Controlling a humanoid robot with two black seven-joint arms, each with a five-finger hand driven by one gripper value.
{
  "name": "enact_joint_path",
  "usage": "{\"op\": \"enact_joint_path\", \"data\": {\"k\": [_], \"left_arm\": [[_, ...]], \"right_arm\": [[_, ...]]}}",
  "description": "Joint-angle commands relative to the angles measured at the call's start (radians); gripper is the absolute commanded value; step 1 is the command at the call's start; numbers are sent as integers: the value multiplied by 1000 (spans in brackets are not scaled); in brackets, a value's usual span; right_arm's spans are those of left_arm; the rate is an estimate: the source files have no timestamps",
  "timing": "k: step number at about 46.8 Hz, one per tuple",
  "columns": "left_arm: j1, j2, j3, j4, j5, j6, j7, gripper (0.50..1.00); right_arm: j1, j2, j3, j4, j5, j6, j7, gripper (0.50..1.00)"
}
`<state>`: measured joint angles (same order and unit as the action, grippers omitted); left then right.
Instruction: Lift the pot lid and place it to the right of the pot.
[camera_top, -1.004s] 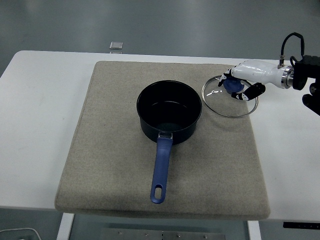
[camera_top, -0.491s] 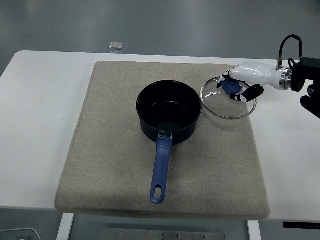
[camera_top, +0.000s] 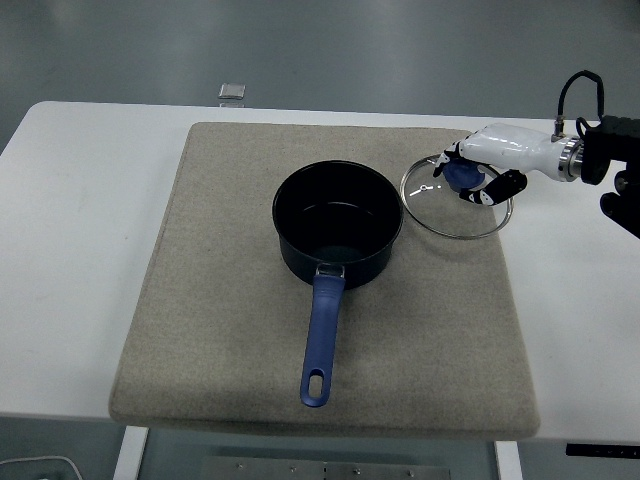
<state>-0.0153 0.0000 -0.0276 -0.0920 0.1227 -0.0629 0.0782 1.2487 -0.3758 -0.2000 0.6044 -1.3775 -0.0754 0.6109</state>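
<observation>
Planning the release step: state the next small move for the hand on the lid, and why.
Probably open the fingers and let go. The glass lid already lies on the mat to the right of the pot, apparently flat, while the right hand is closed on its blue knob.

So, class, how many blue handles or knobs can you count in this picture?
2. The pot's long blue handle points toward the table's near edge. The glass lid's blue knob, right of the pot, is gripped by the right hand, which partly hides it.
</observation>
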Motion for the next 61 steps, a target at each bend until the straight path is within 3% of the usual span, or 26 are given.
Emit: {"op": "enact_joint_path", "data": {"k": [1,4,6,31,35,41,61], "left_arm": [[0,0,0,0,0,0,0,1000],[0,0,0,0,0,0,0,1000],[0,0,0,0,0,0,0,1000],[0,0,0,0,0,0,0,1000],[0,0,0,0,0,0,0,1000],[0,0,0,0,0,0,0,1000],[0,0,0,0,0,0,0,1000]], "right_arm": [[0,0,-1,2,34,2,0,500],[1,0,-1,2,69,3,0,688],[1,0,-2,2,87,6,0,735],[1,0,-15,3,94,8,0,750],[5,-2,-13,3,94,11,0,772],[14,-14,-13,3,94,14,0,856],[66,-35,-28,5,78,63,0,860]]}}
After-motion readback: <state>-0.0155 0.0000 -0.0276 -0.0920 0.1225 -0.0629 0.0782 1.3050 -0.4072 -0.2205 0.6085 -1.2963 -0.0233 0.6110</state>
